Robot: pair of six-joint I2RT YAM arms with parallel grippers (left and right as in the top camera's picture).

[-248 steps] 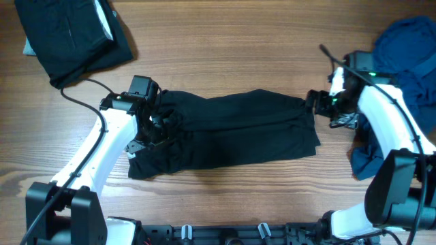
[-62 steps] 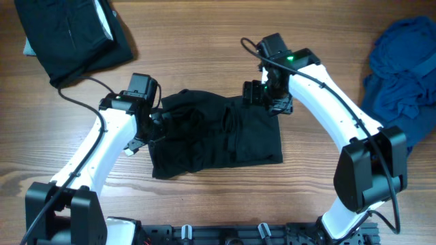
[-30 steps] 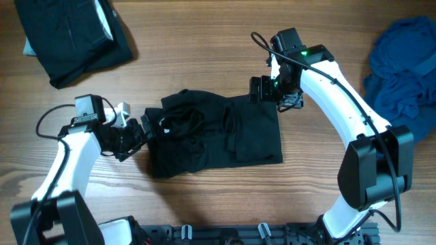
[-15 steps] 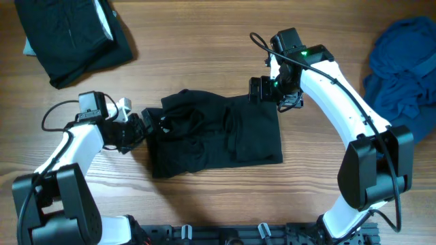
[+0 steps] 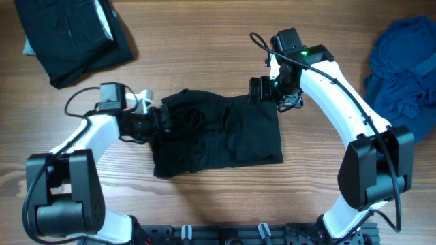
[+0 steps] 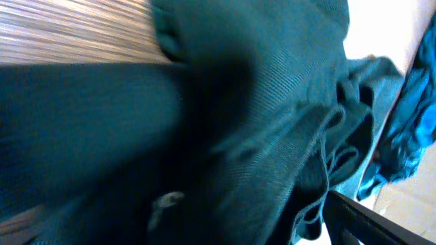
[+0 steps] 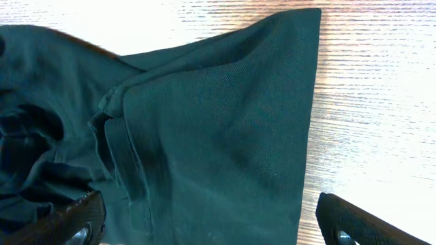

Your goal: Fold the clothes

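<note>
Left gripper (image 5: pixel 157 121) moves in, black shirt (image 5: pixel 225 136) edge at its spread fingers, right gripper (image 5: pixel 259 90) unmoved, fingers apart.

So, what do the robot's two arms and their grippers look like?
Left arm and right arm: white rounded shells, black joints. Left gripper and right gripper: black. Thin black cable loops at each wrist; green light on the right one.

My left arm (image 5: pixel 88 133) and right arm (image 5: pixel 340 99) wear glossy white shells between black joints, with bulky black blocks at the bases. A thin black cable (image 5: pixel 257 46) loops off each wrist. At 1 o'clock a green light (image 5: pixel 304 50) glows. My fingers (image 7: pixel 65 221) are matte black.
</note>
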